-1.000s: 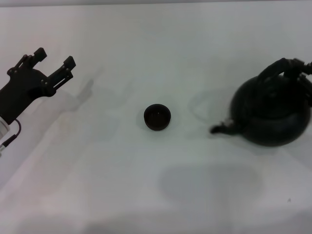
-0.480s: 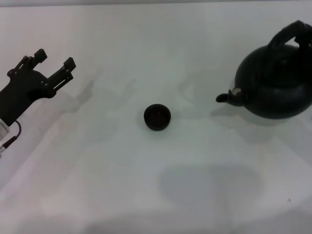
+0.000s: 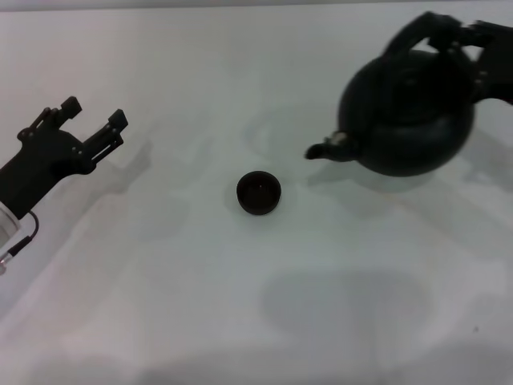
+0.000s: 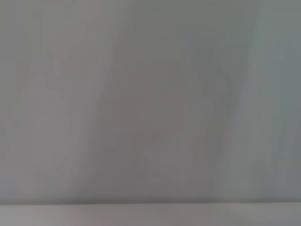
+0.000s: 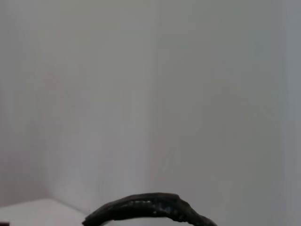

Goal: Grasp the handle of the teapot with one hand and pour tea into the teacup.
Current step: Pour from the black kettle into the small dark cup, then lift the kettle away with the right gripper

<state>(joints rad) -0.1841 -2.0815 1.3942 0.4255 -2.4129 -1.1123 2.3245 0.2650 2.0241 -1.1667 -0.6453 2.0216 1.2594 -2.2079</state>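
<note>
Head view, teapot: the teapot hung lifted over the table at far right, spout aimed toward the teacup, well apart from it.
Head view, right gripper: the right gripper pinched the handle at the pot's top.
Head view, left gripper: the left gripper was parked at the left edge, fingers spread, holding nothing.
Left wrist view: only bare pale surface.
Right wrist view: the handle arched along the lower edge; own fingers unseen.

A plain white table forms the work surface. The teacup, small, round and dark, stands on it near the centre. Soft grey shadows fall across the surface around the cup.
</note>
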